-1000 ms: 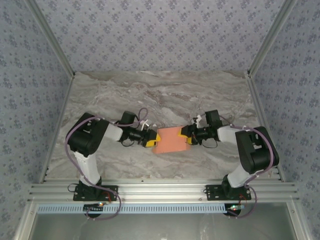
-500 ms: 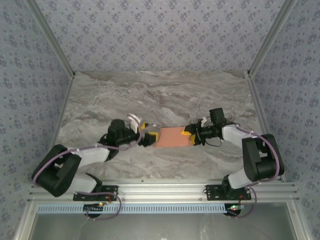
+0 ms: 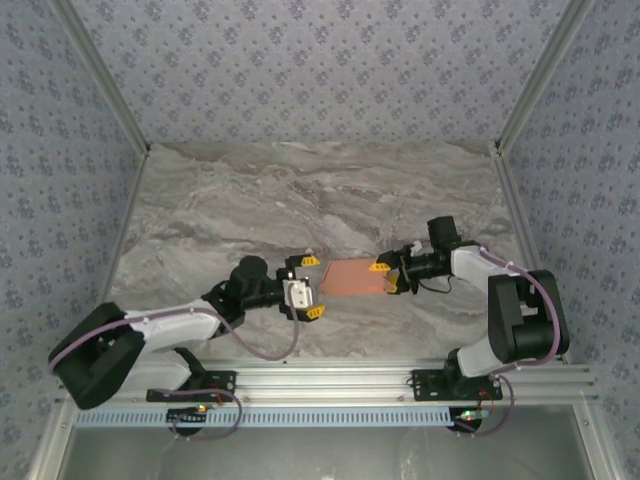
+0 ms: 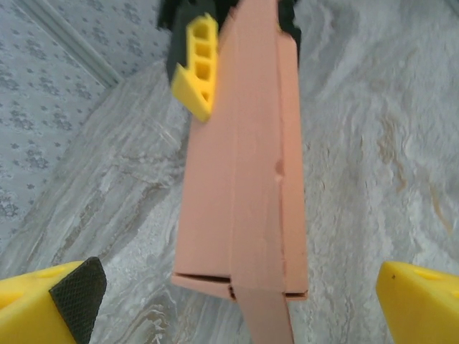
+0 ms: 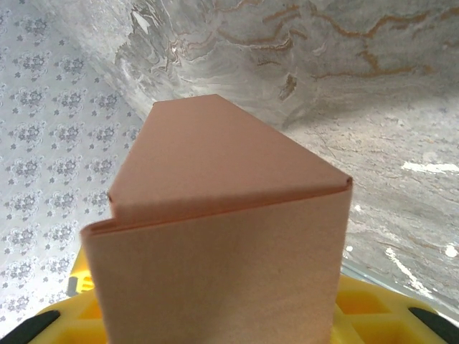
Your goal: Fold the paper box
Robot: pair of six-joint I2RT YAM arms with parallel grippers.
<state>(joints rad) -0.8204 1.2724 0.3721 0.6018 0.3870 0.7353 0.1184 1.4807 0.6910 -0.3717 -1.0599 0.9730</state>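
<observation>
Surface: grey-and-cream marble-patterned table (image 3: 300, 190), smooth and matte, with veins running across it in front of you.
Walls: pale blue-grey wallpaper panels (image 3: 320, 70) with a small repeated flower print, closing in three sides.
Near edge: ribbed aluminium rail (image 3: 320, 380) carrying both of your arm bases.
Box: salmon-orange thin card paper box (image 3: 355, 277), a flat, long rectangle near the table's middle, between your two grippers.
Box surface: in your left wrist view the paper box (image 4: 244, 179) shows long parallel creases, a small dent beside one crease, and layered card edges with a narrow tab at its near end.
Box folds: in your right wrist view the paper box (image 5: 222, 236) shows one panel lapped over another, with crisp edges and a matte face.
Right gripper: your right gripper (image 3: 385, 278) is clamped on the box's right end. Its blocky yellow plastic fingers (image 5: 373, 315) grip the card from both sides, and one ribbed yellow finger (image 4: 197, 72) presses against that far end.
Left gripper: your left gripper (image 3: 313, 287) stands spread wide at the box's left end, holding nothing.
Left fingers: yellow plastic fingers (image 4: 419, 301), one faced with a black cross-hatched rubber pad (image 4: 75, 287). The card's near end reaches into the gap between them and touches neither.
Contact with table: the box's underside is lifted off the marble.
</observation>
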